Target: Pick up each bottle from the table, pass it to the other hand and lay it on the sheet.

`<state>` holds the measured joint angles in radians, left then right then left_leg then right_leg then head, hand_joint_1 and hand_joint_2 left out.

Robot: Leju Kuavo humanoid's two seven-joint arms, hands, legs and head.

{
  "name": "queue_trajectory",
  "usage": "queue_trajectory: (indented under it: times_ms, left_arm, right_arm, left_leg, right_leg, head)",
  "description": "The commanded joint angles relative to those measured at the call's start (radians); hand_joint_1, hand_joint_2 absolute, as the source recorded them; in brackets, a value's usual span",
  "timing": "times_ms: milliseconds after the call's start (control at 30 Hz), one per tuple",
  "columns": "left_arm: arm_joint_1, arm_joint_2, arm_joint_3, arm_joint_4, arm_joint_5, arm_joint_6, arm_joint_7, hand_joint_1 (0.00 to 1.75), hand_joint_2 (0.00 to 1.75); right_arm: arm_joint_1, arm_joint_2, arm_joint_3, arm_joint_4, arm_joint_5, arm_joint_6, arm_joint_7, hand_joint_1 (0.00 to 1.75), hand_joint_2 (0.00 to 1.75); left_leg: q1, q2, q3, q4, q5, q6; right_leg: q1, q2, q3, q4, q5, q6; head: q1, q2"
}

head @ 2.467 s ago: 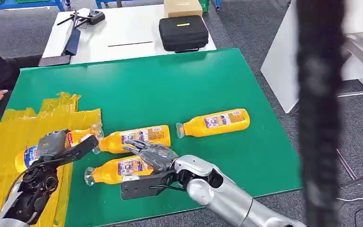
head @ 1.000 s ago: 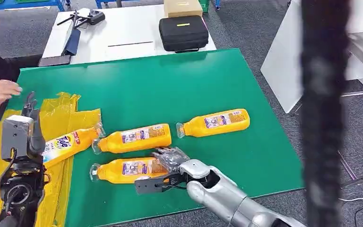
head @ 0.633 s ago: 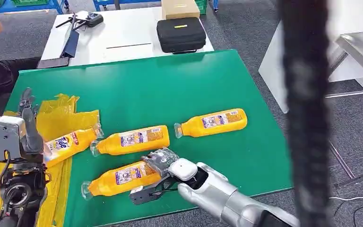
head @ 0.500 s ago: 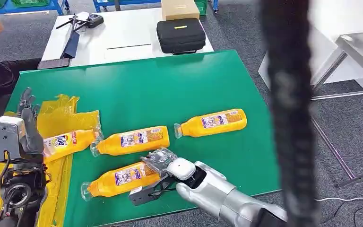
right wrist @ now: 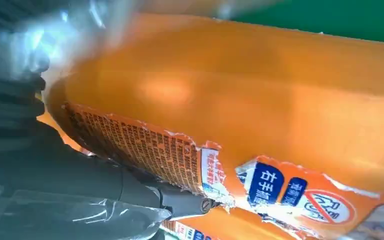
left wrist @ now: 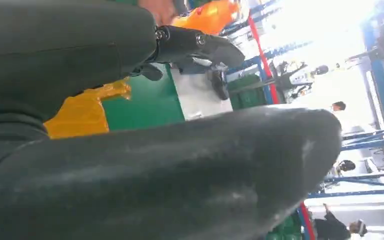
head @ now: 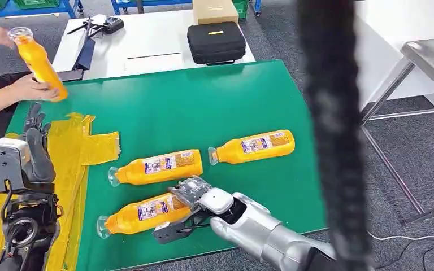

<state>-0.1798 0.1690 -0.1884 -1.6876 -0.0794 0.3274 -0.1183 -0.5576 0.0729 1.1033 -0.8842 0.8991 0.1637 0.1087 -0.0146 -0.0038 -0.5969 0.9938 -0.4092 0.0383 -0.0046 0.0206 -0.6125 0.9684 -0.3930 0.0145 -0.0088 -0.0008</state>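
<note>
Floor: grey carpet (head: 294, 34) was seen around the furniture.
Near table: a green top (head: 203, 101) was set at an angle.
Far table: a white top (head: 147, 34) was placed just behind, carrying a black case (head: 217, 40), a cardboard box (head: 217, 9) and a dark controller (head: 108, 22).
Right side: a white panel (head: 390, 62) and a metal table (head: 432, 56) (partly hidden by a blurred black cable (head: 333, 135)) were noted.
Back edge: blue frames (head: 45, 5) were visible.
</note>
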Motion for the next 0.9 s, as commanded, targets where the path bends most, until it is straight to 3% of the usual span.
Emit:
queue_trajectory:
  times_ms: [33, 200, 367, 633, 733, 900]
  left_arm:
    - [0.009, 0.001, 0.049, 0.023, 0.108, 0.022, 0.008, 0.0, 1.75]
    - [0.083, -0.011, 0.156, -0.026, 0.132, 0.054, 0.001, 0.0, 1.75]
    - [0.096, -0.016, 0.196, -0.036, 0.143, 0.071, -0.02, 0.0, 1.75]
    - [0.124, -0.022, 0.187, -0.06, 0.225, 0.038, 0.001, 0.0, 1.75]
    - [0.152, -0.026, 0.163, -0.09, 0.473, -0.077, 0.058, 0.0, 1.75]
    - [0.159, -0.061, -0.01, -0.12, 0.819, -0.242, 0.133, 0.0, 1.75]
  right_arm:
    - [0.172, -0.099, -0.308, -0.264, -0.38, -0.022, 0.038, 1.75, 1.75]
    - [0.291, -0.217, -0.465, -0.587, -0.555, -0.092, 0.029, 1.75, 1.75]
    - [0.373, -0.244, -0.521, -0.683, -0.605, -0.104, 0.006, 1.75, 1.75]
    - [0.37, -0.221, -0.528, -0.662, -0.618, -0.137, -0.018, 1.75, 1.75]
    - [0.359, -0.202, -0.541, -0.641, -0.621, -0.177, -0.039, 1.75, 1.75]
    - [0.231, -0.116, -0.533, -0.516, -0.587, -0.246, -0.041, 1.75, 1.75]
  left_leg:
    - [0.001, -0.005, 0.001, -0.001, 0.0, -0.002]
    - [0.001, -0.003, -0.002, 0.001, -0.002, -0.002]
    - [0.001, -0.007, -0.006, 0.001, -0.002, -0.002]
    - [0.0, -0.005, -0.011, 0.001, -0.001, -0.001]
    - [0.001, -0.005, -0.009, 0.001, -0.002, -0.002]
    - [0.001, -0.001, -0.009, 0.002, -0.002, -0.002]
  right_leg:
    - [0.001, -0.006, 0.003, -0.001, -0.001, 0.0]
    - [0.001, -0.005, 0.002, 0.001, -0.003, 0.001]
    - [0.001, -0.007, -0.002, 0.0, -0.004, 0.001]
    - [0.0, -0.004, -0.007, 0.0, -0.001, 0.001]
    - [0.001, -0.005, -0.005, 0.0, -0.003, 0.001]
    - [0.001, -0.002, -0.005, 0.001, -0.002, 0.001]
  head:
    - [0.0, 0.0]
    - [0.0, 0.0]
    - [0.0, 0.0]
    - [0.0, 0.0]
    - [0.0, 0.0]
    - [0.0, 0.0]
